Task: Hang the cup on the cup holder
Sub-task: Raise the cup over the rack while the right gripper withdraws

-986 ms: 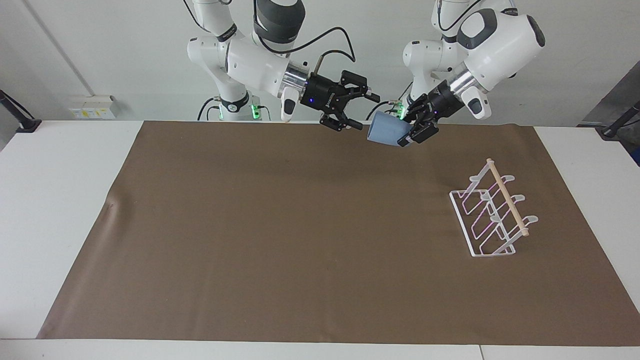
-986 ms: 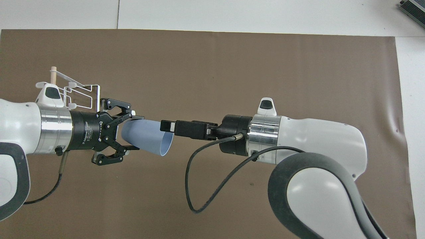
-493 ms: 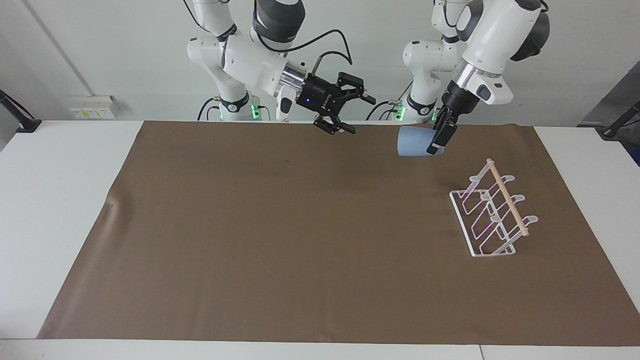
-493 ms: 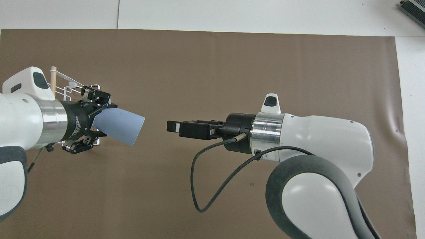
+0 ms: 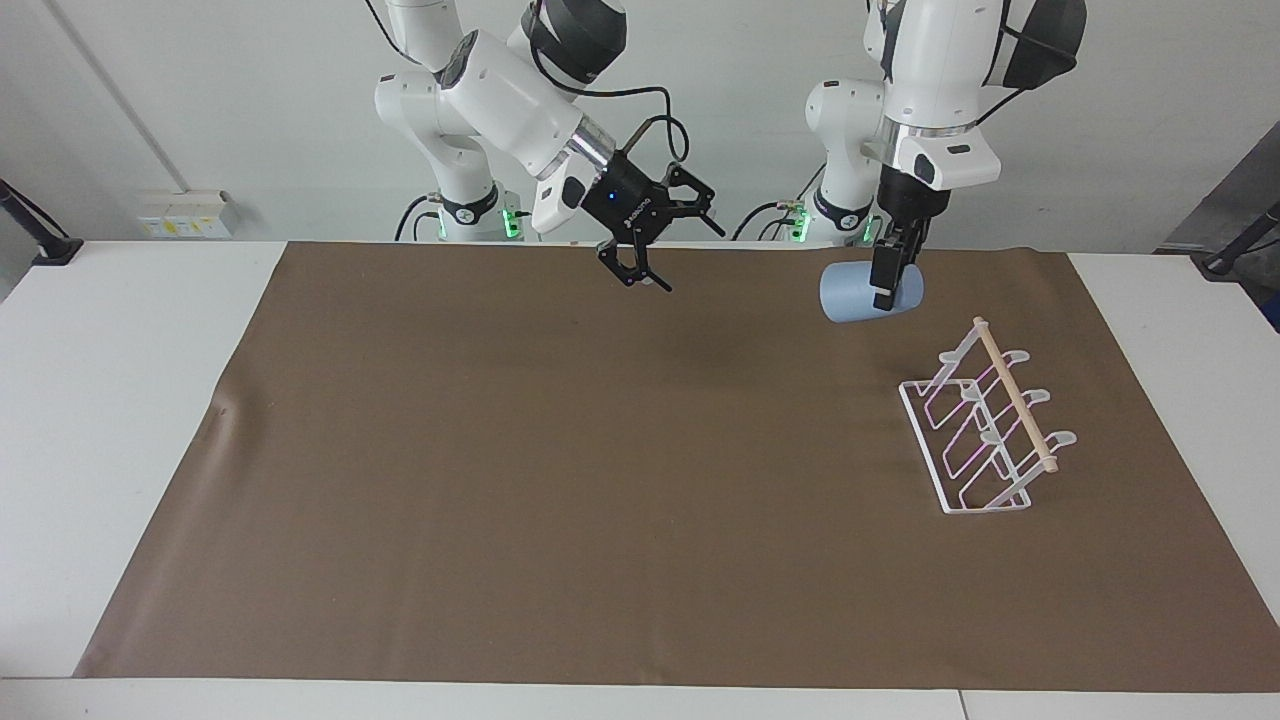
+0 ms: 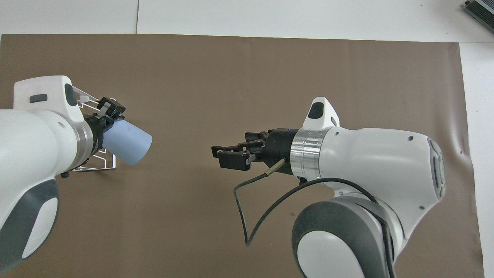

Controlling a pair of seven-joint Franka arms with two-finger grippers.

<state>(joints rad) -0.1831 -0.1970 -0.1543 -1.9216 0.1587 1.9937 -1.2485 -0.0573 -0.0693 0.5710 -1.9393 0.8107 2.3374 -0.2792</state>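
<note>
The left gripper [image 5: 888,283] is clamped on the cup [image 5: 858,292], one finger down the outside of its wall, and holds it in the air over the mat [image 5: 560,480], the cup lying on its side. A second ago the cup hung between the two grippers, close to the right one's fingertips; since then the left arm has swung it toward its own end of the table, and its wrist now points almost straight down instead of slanting. The cup is now near the holder [image 5: 985,430] but well clear of it, up in the air and not over the prongs. The holder stands where it stood, on the mat toward the left arm's end.

The right gripper [image 5: 655,252], fingers apart and empty, has drawn back from the cup and tilted downward, over the mat's middle part near the robots.
</note>
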